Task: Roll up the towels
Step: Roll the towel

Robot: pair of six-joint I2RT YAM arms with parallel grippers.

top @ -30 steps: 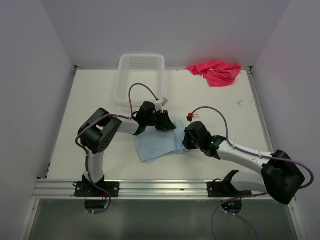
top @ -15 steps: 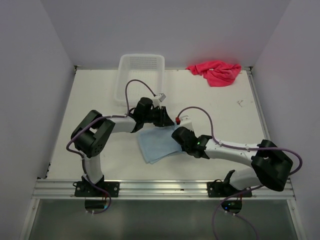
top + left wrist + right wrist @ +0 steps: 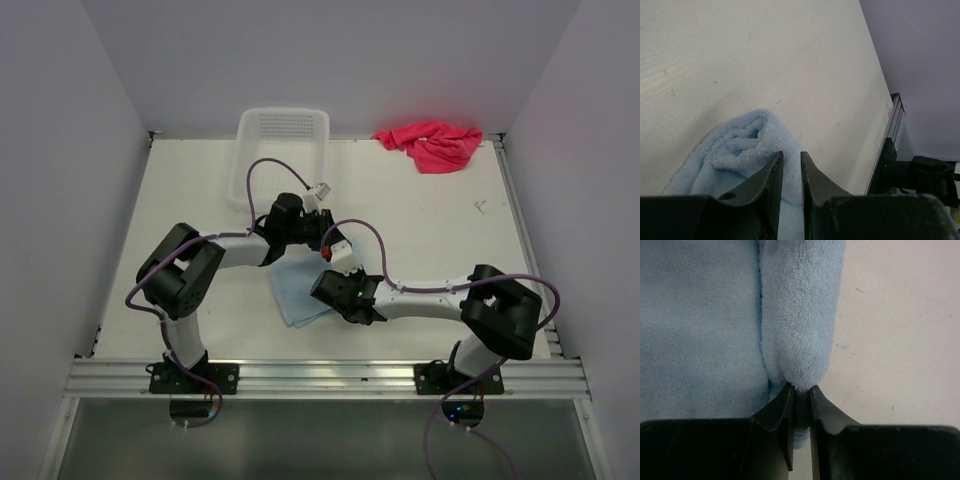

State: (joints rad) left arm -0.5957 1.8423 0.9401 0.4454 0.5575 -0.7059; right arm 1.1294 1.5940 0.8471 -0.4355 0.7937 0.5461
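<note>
The light blue towel [image 3: 295,297] lies partly rolled on the table between both arms. Its rolled end [image 3: 742,142] shows in the left wrist view, just ahead of my left gripper [image 3: 791,155], whose jaws stand close together with nothing in the narrow gap. My left gripper [image 3: 326,238] sits at the towel's far edge. My right gripper [image 3: 800,388] is shut on a thick fold of the blue towel [image 3: 800,315], and it lies over the towel's right side [image 3: 324,289]. The pink-red towel [image 3: 432,143] lies crumpled at the back right.
A white mesh basket [image 3: 283,150] stands at the back, left of centre. White walls close in the table on three sides. The aluminium rail [image 3: 320,378] with both arm bases runs along the near edge.
My right arm has swept leftward, turning about its fingers, which stayed nearly in place, so the towel is about as wide as before. My left gripper has shifted slightly and closed a little.
</note>
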